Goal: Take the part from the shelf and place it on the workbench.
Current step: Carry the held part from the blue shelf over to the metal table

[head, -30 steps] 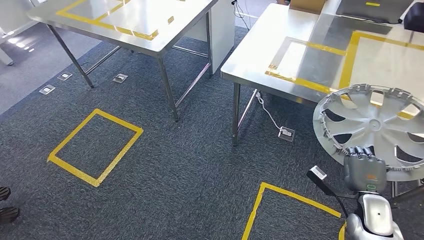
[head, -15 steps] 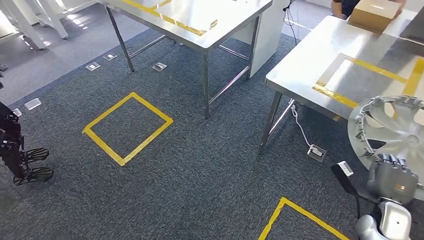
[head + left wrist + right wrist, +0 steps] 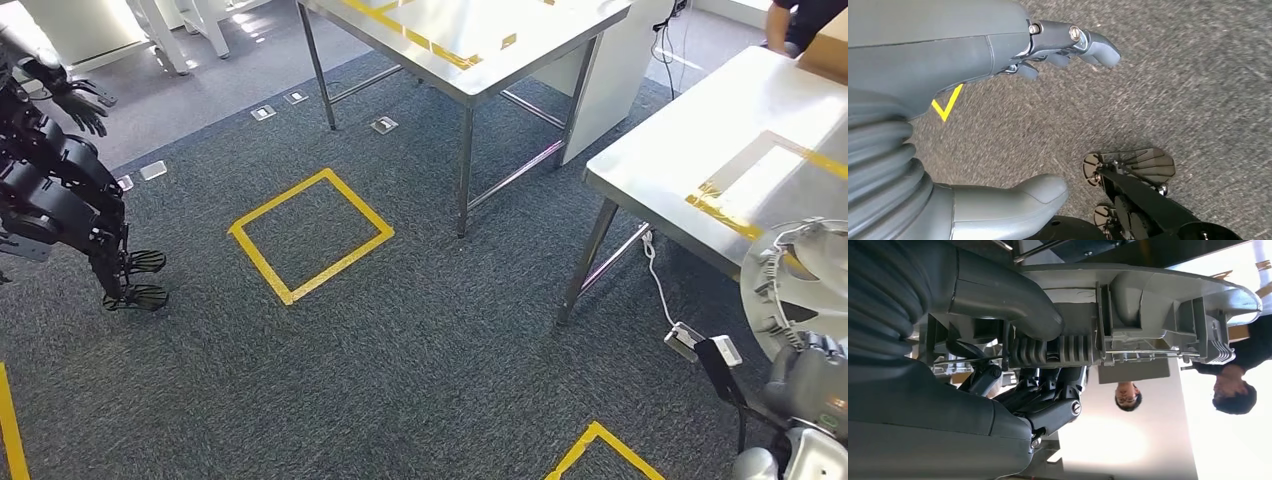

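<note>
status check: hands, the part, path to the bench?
Right hand grips the wheel cover. Left hand open, hanging over carpet. Workbench just ahead-right, nothing between. Another robot stands off left.

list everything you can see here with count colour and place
wheel cover: 1, silver-grey, held at the right edge of the head view
steel tables: 2, silver with yellow tape marks, far side and right
taped floor squares: 2 plus a strip at the left edge, yellow, on the grey carpet
floor sockets: several, silver, set in the carpet near the far table
cardboard box: 1, brown, on the right table's far end
other robot: 1, black, standing at left
people: 2, one in a dark top behind the right table, another further off
left robot hand: grey, holds nothing, above carpet
right robot hand: grey, grips the wheel cover's rim
</note>
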Controlling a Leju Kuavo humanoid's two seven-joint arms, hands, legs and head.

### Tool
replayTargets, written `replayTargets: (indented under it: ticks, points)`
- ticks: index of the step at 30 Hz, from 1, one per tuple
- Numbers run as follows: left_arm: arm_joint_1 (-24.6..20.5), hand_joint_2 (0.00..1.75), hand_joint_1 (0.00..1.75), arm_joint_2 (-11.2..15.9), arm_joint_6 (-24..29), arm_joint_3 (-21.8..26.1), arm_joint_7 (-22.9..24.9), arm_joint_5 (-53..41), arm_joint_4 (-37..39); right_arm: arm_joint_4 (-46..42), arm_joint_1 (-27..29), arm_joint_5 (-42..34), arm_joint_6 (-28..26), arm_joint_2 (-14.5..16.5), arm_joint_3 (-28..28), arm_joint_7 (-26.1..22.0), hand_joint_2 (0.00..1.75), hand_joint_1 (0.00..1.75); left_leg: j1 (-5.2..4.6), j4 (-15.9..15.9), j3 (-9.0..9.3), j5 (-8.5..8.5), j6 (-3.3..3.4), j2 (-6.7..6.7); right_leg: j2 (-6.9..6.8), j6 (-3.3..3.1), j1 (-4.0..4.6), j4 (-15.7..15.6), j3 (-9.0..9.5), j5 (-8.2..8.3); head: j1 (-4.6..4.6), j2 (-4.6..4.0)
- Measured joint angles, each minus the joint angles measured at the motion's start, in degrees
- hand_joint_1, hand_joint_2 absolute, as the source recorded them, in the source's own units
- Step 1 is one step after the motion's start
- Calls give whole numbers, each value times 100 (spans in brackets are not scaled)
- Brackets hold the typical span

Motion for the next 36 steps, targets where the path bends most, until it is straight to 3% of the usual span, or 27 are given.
replayTargets:
  ticks: [2,4,7,12,20,22,24,26,27,28,29,31,33,36]
  points:
    - [-3,175,0,5,0,1,-1,1,-3,42,-70,-21,1,26,-2,-60,175,175,-54,-807,452,300,101,42,-69,7,15,0,4,-4,0,0]
    - [-15,175,0,10,0,0,-11,1,-7,112,-143,-28,-2,50,1,-78,175,175,-103,-1326,723,404,152,94,-110,31,25,2,-3,-9,2,0]
    - [-8,175,0,4,4,1,-19,-2,-6,208,-206,-57,-5,83,14,-120,175,175,-113,-1403,746,414,124,88,-124,55,28,-1,-8,-6,4,0]
    - [-24,175,0,-1,13,1,-38,-35,-8,259,-257,-189,12,120,33,-169,175,175,-124,-1398,742,405,177,91,-120,106,21,-51,11,27,4,0]
    - [-24,175,0,-5,13,0,-36,-79,-8,257,-268,-633,183,203,33,-423,175,175,-161,-1380,726,385,300,97,-115,218,-24,-105,26,70,2,0]
    - [-23,175,0,-13,13,0,-35,-79,-8,257,-279,-693,187,202,36,-468,175,175,-128,-1501,788,444,352,106,-67,255,-25,-77,31,33,5,0]
    - [-30,175,0,-26,13,0,-36,-75,-9,258,-290,-711,193,195,41,-487,175,175,-92,-1620,853,506,396,126,58,280,-28,303,-140,-195,22,0]
    - [-39,175,0,-36,13,1,-36,-71,-10,266,-303,-708,196,187,46,-497,175,175,-92,-1633,858,513,413,145,150,299,-29,991,-502,-500,37,0]
    - [-41,175,0,-42,13,1,-35,-68,-10,276,-309,-698,195,185,49,-496,175,175,-91,-1625,856,505,410,155,163,310,-33,1241,-645,-561,39,0]
    - [-40,175,0,-48,13,2,-34,-67,-9,289,-315,-683,195,186,53,-488,175,175,-87,-1611,855,494,402,167,163,321,-39,1310,-701,-518,41,0]
    - [-38,175,0,-56,11,2,-31,-67,-9,301,-322,-662,195,186,58,-473,175,175,-77,-1590,854,480,384,180,155,333,-51,1172,-654,-376,43,0]
    - [-35,175,0,-64,7,2,-25,-66,-9,317,-346,-614,195,190,70,-439,175,175,-59,-1516,847,429,322,210,66,357,-73,492,-334,-13,51,0]
    - [-36,175,0,-59,4,3,-17,-60,-13,324,-382,-574,193,201,85,-422,175,175,-68,-1428,835,365,238,244,-3,305,-67,19,-120,149,56,0]
    - [-37,175,0,-53,4,15,-2,-32,-16,326,-406,-537,208,218,96,-415,175,175,-65,-1414,840,337,133,304,84,156,-34,-36,-129,163,55,0]
